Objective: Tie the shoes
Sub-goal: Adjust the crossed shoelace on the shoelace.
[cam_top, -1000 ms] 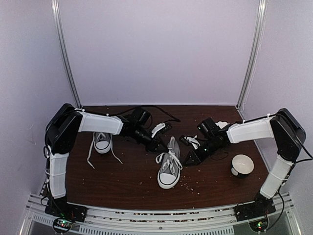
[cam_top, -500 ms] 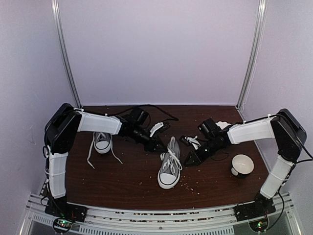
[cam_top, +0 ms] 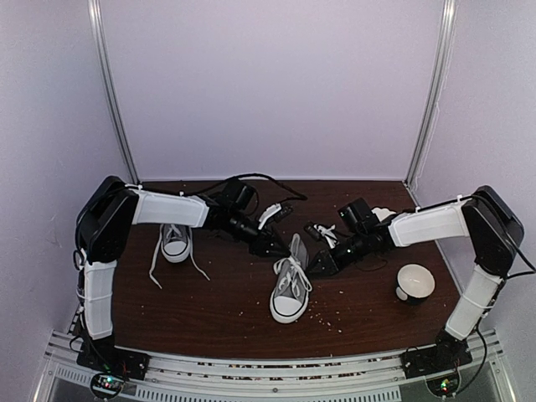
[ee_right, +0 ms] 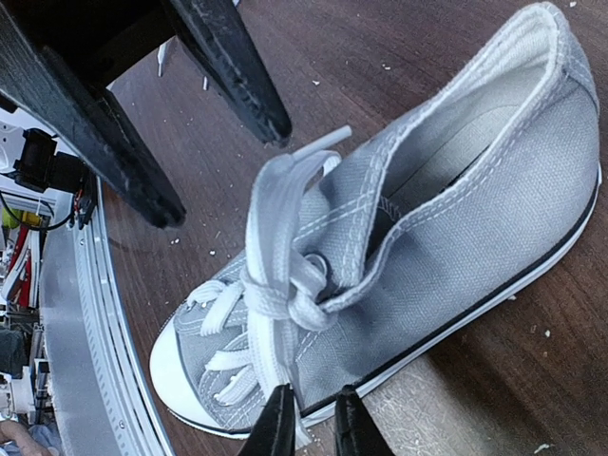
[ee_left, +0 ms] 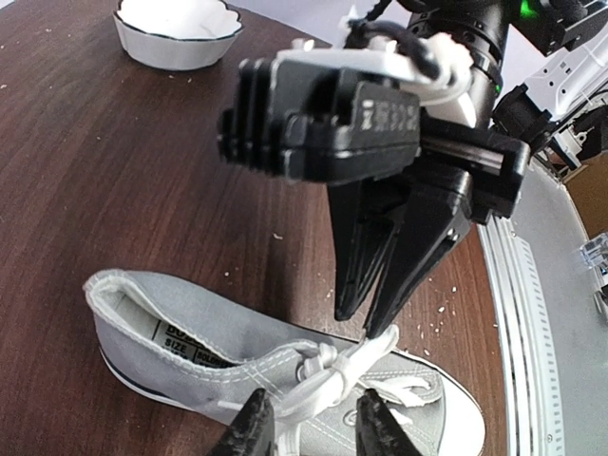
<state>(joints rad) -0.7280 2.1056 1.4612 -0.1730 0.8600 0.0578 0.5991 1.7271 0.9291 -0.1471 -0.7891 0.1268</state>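
Observation:
One grey shoe (cam_top: 289, 293) with a white toe cap lies at the table's middle, its white laces tied in a knot (ee_left: 334, 372) over the tongue. My left gripper (ee_left: 312, 427) hangs just over the knot, jaws apart, a lace strand lying loose between them. From the other side my right gripper (ee_right: 312, 427) stands narrowly open at the shoe's (ee_right: 456, 237) side, a lace end (ee_right: 296, 432) hanging between its tips. In the top view the left gripper (cam_top: 275, 249) and right gripper (cam_top: 321, 266) flank the shoe's heel. The other shoe (cam_top: 176, 243) lies at the left, its laces loose.
A white bowl (cam_top: 414, 282) stands at the right beneath the right arm; it also shows in the left wrist view as the bowl (ee_left: 178, 33). Pale crumbs (cam_top: 322, 316) dot the dark wooden table (cam_top: 218, 310). Metal rails run along the near edge.
Both grippers have gone from shut to open and let the lace go. The right gripper has shifted a little left toward the shoe.

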